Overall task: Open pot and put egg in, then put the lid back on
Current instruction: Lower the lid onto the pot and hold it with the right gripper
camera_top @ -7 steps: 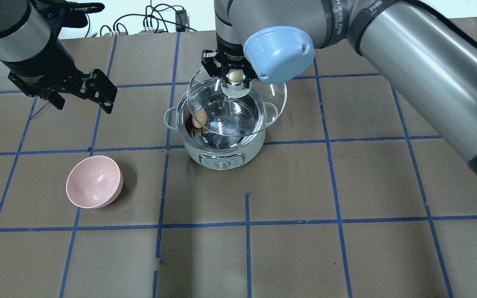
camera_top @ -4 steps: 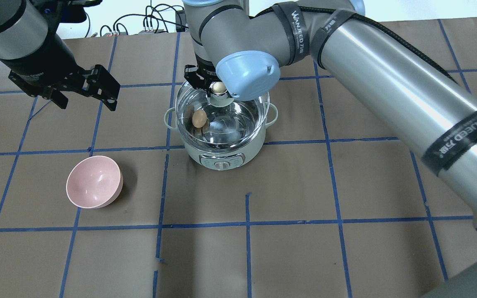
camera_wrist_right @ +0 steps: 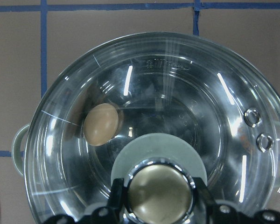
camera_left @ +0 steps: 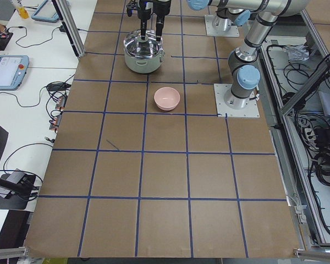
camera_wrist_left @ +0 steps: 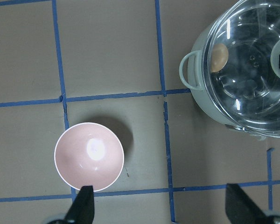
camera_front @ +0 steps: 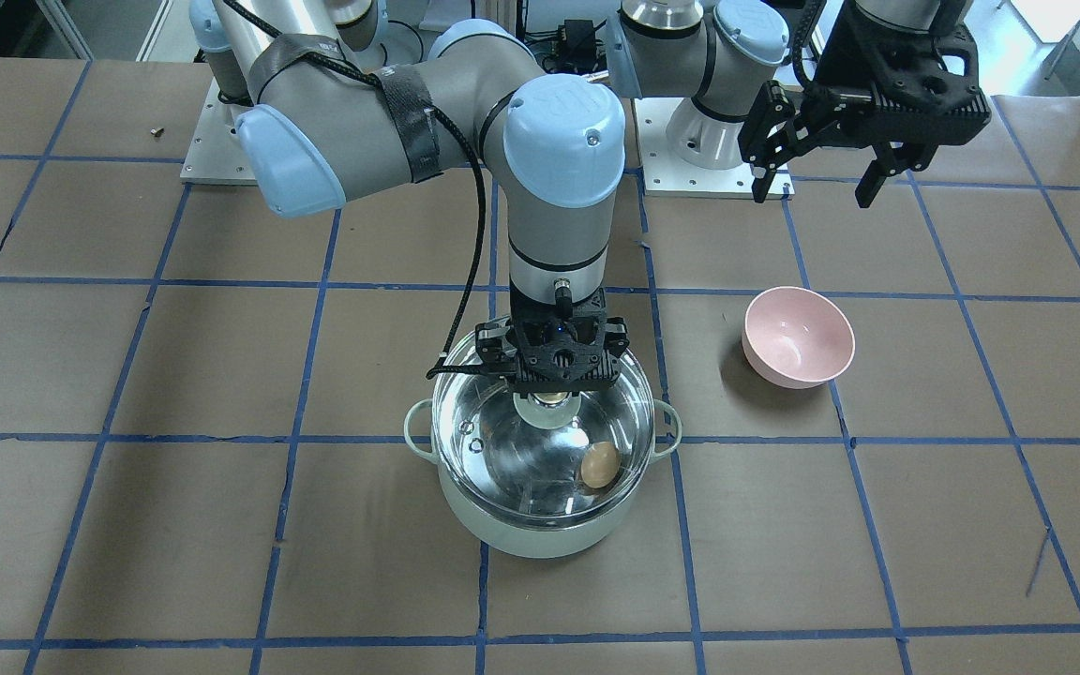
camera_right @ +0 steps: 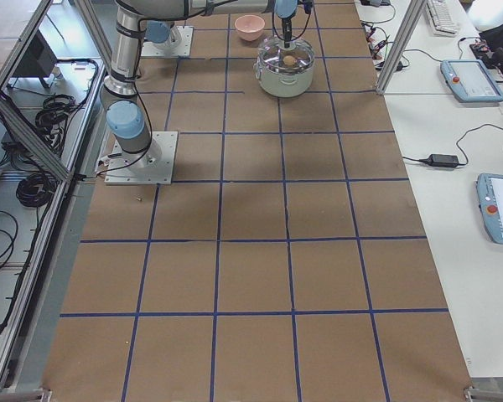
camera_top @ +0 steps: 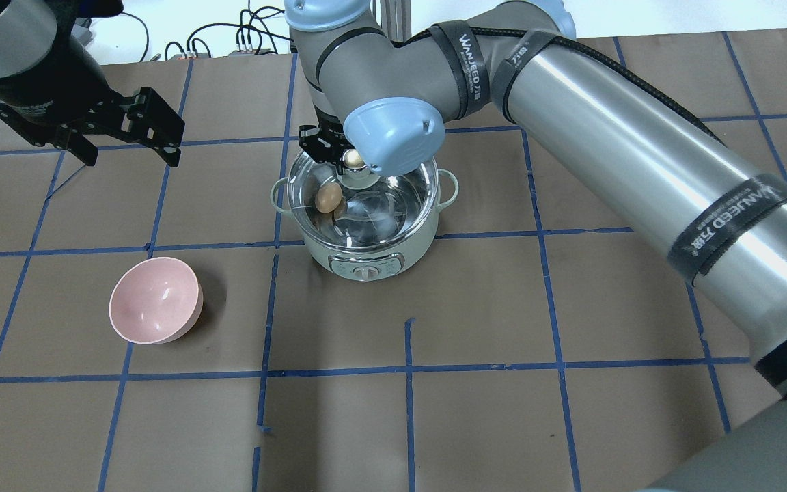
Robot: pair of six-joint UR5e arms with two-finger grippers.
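The mint-green pot (camera_top: pixel 318 247) stands mid-table, and it also shows in the front view (camera_front: pixel 531 534). The brown egg (camera_top: pixel 328 197) lies inside it, seen through the glass in the front view (camera_front: pixel 599 465) and in the right wrist view (camera_wrist_right: pixel 101 124). The clear glass lid (camera_top: pixel 383 205) lies level over the pot's rim, centred. My right gripper (camera_front: pixel 554 396) is shut on the lid's brassy knob (camera_wrist_right: pixel 158 191). My left gripper (camera_top: pixel 128 147) is open and empty, raised well to the pot's left.
An empty pink bowl (camera_top: pixel 154 309) stands on the table, left of and nearer than the pot; it also shows in the left wrist view (camera_wrist_left: pixel 89 157). Blue tape lines cross the brown table. Cables lie at the far edge.
My right gripper carried the lid leftward and down, from tilted and offset to level over the pot. My left gripper stayed at the far left.
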